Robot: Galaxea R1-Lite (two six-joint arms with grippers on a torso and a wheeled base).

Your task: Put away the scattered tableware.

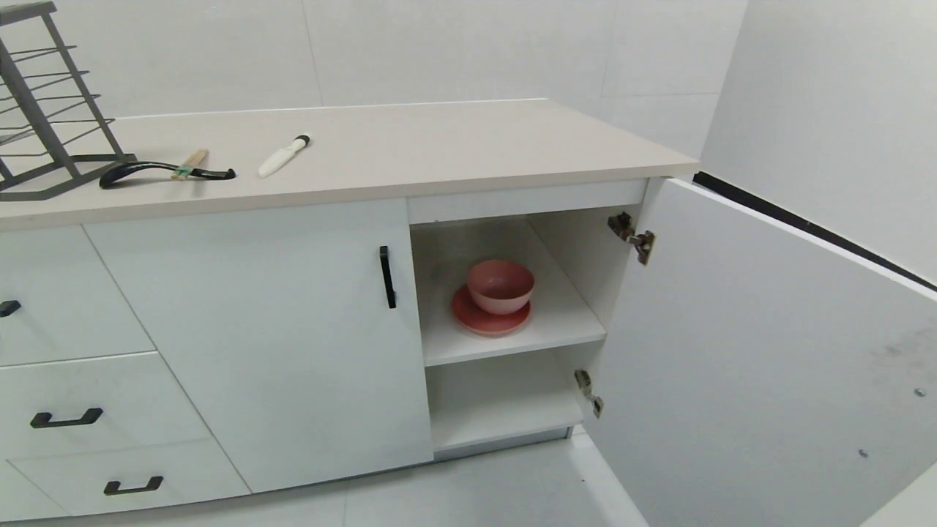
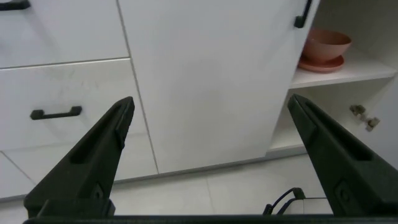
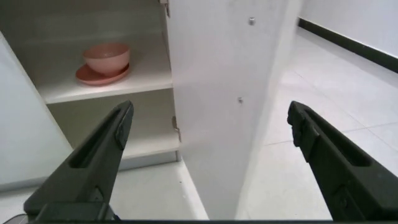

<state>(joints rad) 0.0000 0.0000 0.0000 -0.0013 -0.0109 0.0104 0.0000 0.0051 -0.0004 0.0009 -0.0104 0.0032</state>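
Where door (image 1: 732,351) gapes, round smooth bowl (image 1: 501,289) tops flat plate (image 1: 487,324)

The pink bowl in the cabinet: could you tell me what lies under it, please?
A red plate on the upper shelf; the bowl hides the plate's middle from view.

One pink bowl (image 1: 501,284), one red plate (image 1: 489,322). One black ladle (image 1: 119,176), one white-handled utensil (image 1: 284,155), one wooden utensil (image 1: 192,162) of unclear kind, one wire rack (image 1: 44,102). One counter (image 1: 439,146). Two cabinet doors (image 1: 278,337), three drawers (image 1: 88,395), two shelves (image 1: 542,333), two hinges (image 1: 634,238).
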